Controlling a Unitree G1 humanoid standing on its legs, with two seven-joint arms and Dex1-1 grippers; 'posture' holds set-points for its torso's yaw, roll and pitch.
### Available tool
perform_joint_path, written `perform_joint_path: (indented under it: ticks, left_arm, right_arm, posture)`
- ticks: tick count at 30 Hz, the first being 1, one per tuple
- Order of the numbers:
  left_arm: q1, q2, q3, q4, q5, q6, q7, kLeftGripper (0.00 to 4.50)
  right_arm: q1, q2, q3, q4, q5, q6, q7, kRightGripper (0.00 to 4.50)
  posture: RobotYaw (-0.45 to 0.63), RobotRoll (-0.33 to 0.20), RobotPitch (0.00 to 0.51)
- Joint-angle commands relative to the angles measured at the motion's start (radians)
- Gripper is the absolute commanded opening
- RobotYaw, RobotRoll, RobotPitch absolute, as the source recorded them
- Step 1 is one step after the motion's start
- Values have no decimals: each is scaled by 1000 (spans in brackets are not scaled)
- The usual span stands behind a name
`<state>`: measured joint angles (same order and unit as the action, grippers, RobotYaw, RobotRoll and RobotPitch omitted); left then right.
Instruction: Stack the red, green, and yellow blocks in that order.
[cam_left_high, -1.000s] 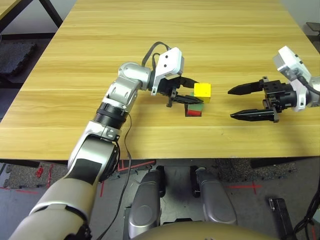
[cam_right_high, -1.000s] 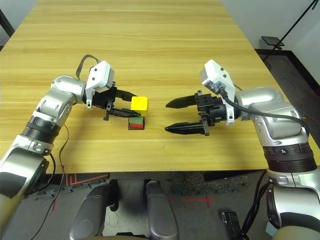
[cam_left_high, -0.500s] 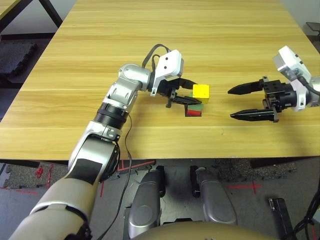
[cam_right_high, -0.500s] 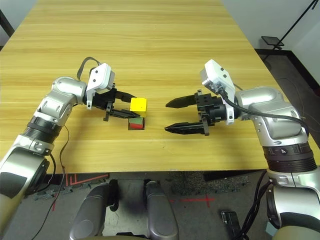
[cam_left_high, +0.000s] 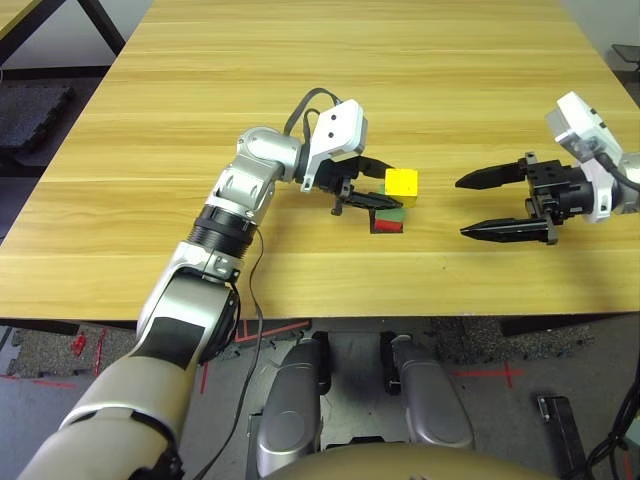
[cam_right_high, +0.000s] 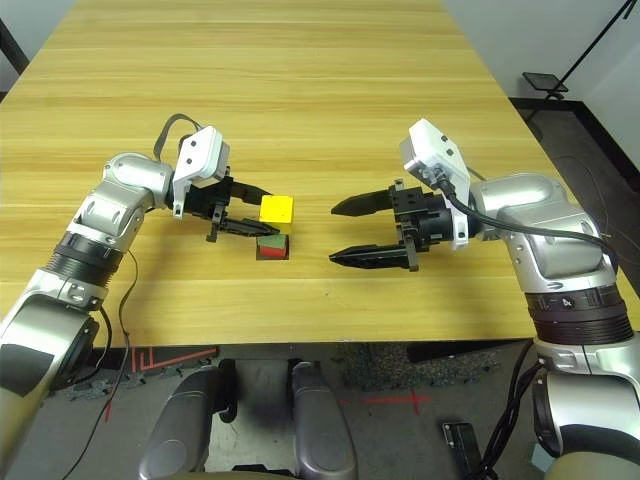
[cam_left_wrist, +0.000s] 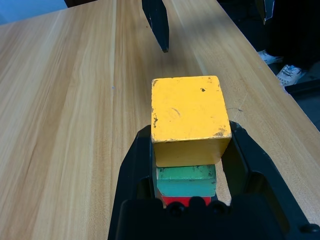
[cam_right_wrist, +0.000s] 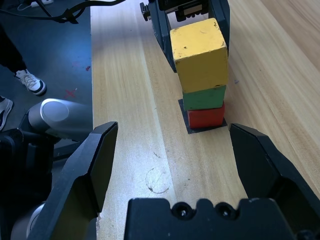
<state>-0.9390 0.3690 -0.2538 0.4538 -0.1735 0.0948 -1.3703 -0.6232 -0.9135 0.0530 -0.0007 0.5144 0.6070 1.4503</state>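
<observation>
On your pale wooden counter (cam_left_high: 300, 80) the three small cubes stand as one column: the bright red block (cam_right_wrist: 207, 116) at the bottom, resting on a flat black square patch (cam_right_wrist: 192, 129), the mid green block (cam_right_wrist: 204, 97) on it, and the bright yellow block (cam_left_high: 402, 183) on top. In the right wrist view the yellow one sits a little askew of the two beneath.

Your left end effector (cam_left_high: 380, 184) reaches in from the left with its two black fingers (cam_left_wrist: 131, 165) closed on either side of the yellow block — the left wrist view shows it clamped between them, atop the green.

Your right end effector (cam_left_high: 480, 206) hangs well apart on the right of the column, pointed toward it, its fingers spread wide with nothing between them — the stack shows beyond the gap.
</observation>
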Motion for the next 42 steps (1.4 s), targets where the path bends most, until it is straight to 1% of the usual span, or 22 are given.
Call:
perform_joint_path:
  ticks: [1, 20, 21, 25, 28, 29, 38, 42]
  left_arm:
    - [0, 3, -9, 2, 7, 8, -9, 1915]
    - [-5, 11, -14, 20, 23, 11, -21, 1915]
    - [-6, 11, -14, 22, 24, 11, -20, 2259]
    - [-10, 7, -10, 25, 27, 6, -8, 3305]
    - [-17, 1, -6, 28, 25, 14, -4, 4326]
    - [-20, 1, -6, 31, 26, 13, -2, 4493]
    - [-27, 14, -10, 44, 28, 24, -15, 4493]
    - [-24, 46, -7, 37, 19, 30, -58, 4493]
  right_arm:
    - [1, 1, 4, -9, 0, -3, 6, 4500]
    - [2, 4, 5, -6, 2, -4, 11, 4500]
    - [3, 4, 5, -7, 3, -4, 11, 4500]
    - [8, 3, 4, -13, 6, -1, 12, 4500]
    - [7, 5, 4, -12, 6, -1, 11, 4500]
    - [6, 6, 5, -9, 5, -3, 10, 4500]
    - [2, 10, 7, -7, 1, -6, 11, 4500]
    - [0, 10, 9, -5, -1, -7, 11, 4500]
  posture:
    - [120, 48, 226]
    - [123, 48, 232]
    - [123, 48, 232]
    - [121, 50, 231]
    - [121, 50, 231]
    - [121, 51, 226]
    - [123, 50, 220]
    - [125, 48, 219]
